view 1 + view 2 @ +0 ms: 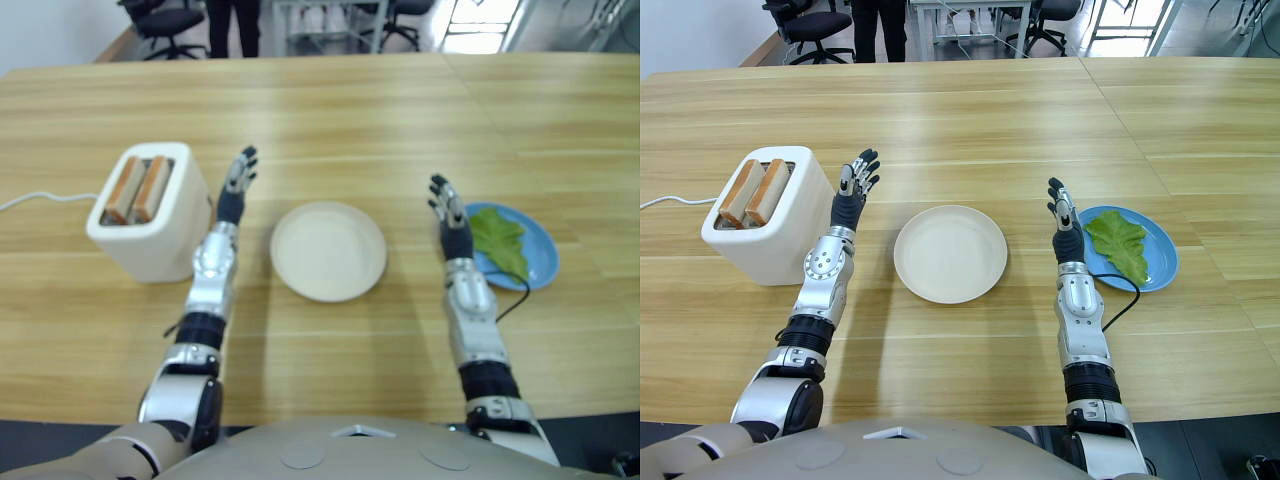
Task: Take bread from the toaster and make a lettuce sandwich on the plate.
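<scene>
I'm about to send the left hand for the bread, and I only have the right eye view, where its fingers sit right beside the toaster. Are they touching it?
Observer: No. In the left eye view a strip of table shows between the left hand and the toaster.
Operator: And the right hand by the lettuce?
Observer: From that eye the right hand overlaps the left rim of the blue plate; the lettuce is uncovered.

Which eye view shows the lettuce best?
Right eye view: the lettuce lies whole on the blue plate, clear of the right hand. The left eye view shows it too, with that hand right at its edge.
</scene>
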